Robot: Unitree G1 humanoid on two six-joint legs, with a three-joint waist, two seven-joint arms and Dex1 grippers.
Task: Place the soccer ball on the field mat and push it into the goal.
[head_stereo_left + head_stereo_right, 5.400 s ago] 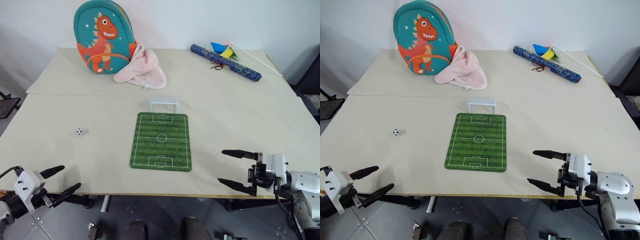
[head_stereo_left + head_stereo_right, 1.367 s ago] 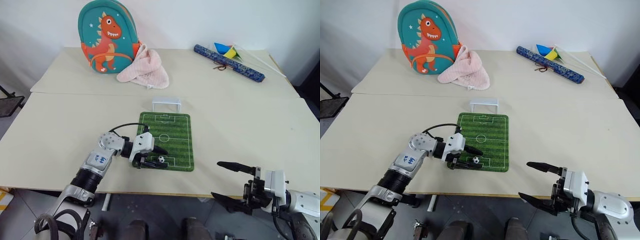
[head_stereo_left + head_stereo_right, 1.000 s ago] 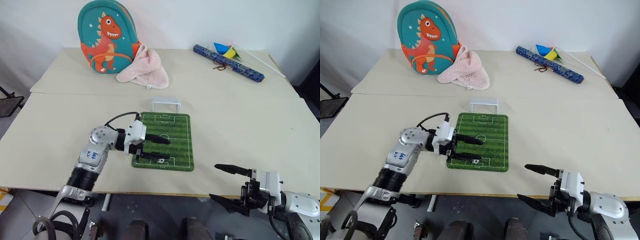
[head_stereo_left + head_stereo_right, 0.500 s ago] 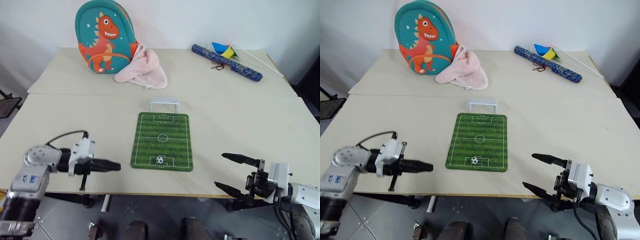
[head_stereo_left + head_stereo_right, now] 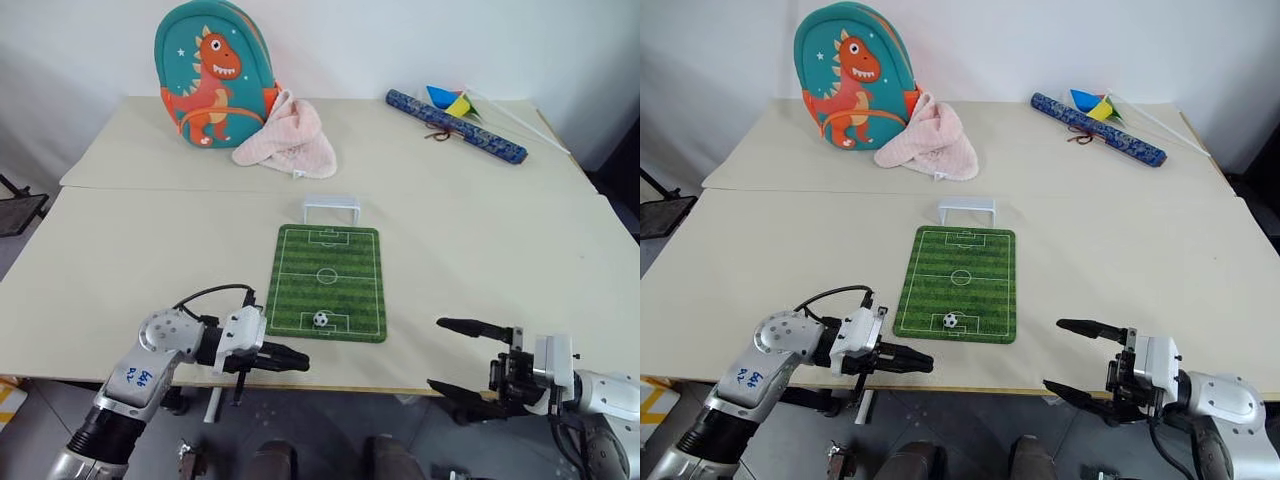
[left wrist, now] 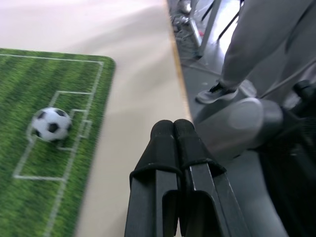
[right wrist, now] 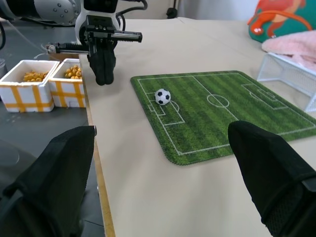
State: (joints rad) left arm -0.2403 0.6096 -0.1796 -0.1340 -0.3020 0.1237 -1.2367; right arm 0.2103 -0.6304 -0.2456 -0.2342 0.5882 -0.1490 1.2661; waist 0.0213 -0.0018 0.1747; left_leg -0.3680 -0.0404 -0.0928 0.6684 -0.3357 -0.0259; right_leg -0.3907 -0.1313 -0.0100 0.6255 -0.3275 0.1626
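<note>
Blue "D2"-like marking, hard to read, on the left hand's [image 5: 290, 361] arm

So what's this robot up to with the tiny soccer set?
A tiny white-and-black soccer ball sits on the green striped field mat, in the penalty box at the robot's end. The small white frame goal stands at the far end. The left gripper, fingers shut, is near the table's front edge beside the mat. The right gripper hangs open, holding nothing.
</note>
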